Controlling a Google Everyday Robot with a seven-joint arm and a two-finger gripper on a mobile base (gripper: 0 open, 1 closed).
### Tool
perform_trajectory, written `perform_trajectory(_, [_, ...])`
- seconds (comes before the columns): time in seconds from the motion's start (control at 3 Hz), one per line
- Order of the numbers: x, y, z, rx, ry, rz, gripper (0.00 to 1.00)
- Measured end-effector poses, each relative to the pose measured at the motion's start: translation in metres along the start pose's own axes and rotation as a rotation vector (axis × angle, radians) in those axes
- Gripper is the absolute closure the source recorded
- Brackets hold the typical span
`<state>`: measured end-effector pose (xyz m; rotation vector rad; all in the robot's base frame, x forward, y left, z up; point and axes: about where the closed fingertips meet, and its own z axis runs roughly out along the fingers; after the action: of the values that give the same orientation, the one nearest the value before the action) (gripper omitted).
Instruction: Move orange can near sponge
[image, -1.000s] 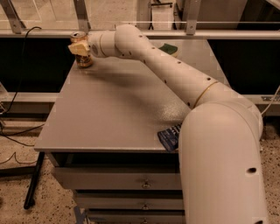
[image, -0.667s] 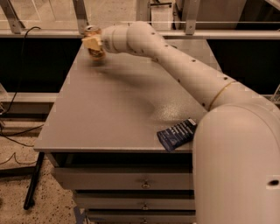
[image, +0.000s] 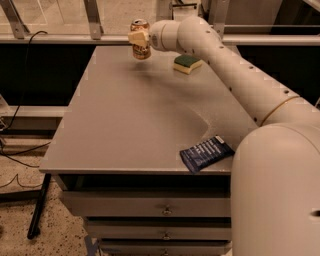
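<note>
The orange can (image: 140, 41) is upright, held in the air above the far part of the grey table (image: 130, 115). My gripper (image: 138, 38) is shut on the orange can, at the end of the white arm (image: 225, 65) that reaches in from the right. The sponge (image: 187, 63), green on top and yellow below, lies on the table just right of the can, a short gap away and partly beside the arm.
A flat dark blue snack packet (image: 205, 153) lies at the table's near right edge. A rail with metal posts (image: 92, 20) runs behind the table. Drawers (image: 150, 205) sit under the tabletop. Cables (image: 20, 150) hang at the left.
The gripper has carried the orange can to the right along the far edge of the table, lifted off the surface, closer to the sponge.
</note>
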<state>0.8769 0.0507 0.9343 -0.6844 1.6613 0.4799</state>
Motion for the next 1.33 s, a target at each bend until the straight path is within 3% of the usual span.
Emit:
perform_trajectory(0.33, [0.007,-0.042,-0.01,0.044,0.01,0.026,1.0])
perform_trajectory(0.67, [0.018,-0.062,-0.015,0.048,0.04,0.035,0.82])
perform_trajectory(1.33, [0.037,-0.076,-0.021,0.043,0.061,0.057,0.35])
